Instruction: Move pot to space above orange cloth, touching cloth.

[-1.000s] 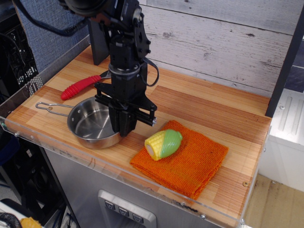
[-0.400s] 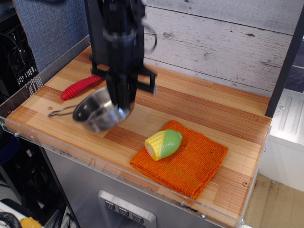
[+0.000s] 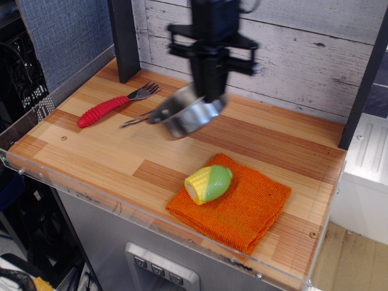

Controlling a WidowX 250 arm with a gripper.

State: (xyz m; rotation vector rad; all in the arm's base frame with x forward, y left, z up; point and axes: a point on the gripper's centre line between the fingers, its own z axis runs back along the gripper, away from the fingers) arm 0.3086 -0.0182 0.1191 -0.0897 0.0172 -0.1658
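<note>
The pot (image 3: 185, 114) hangs in the air at upper centre of the frame, tilted, its shiny steel bowl blurred and its thin wire handle pointing down to the left. The gripper (image 3: 209, 97) comes down from the top edge and its dark fingers are clamped on the pot's right rim, carrying it clear of the wooden tabletop (image 3: 91, 151). The pot is well apart from the orange cloth (image 3: 242, 203), which lies flat at lower right, a square of knitted, ribbed fabric with one corner toward the front edge. On the cloth's left part sits a toy corn (image 3: 209, 183), yellow with green husk, lying on its side. At upper left a fork with a red handle (image 3: 109, 107) lies on the wood, tines toward the pot. The tabletop is striped light and reddish wood behind a clear front rim (image 3: 133, 209). Behind it stands a wall of whitish weathered planks (image 3: 303, 54), with a dark post (image 3: 124, 36) at upper left.
</note>
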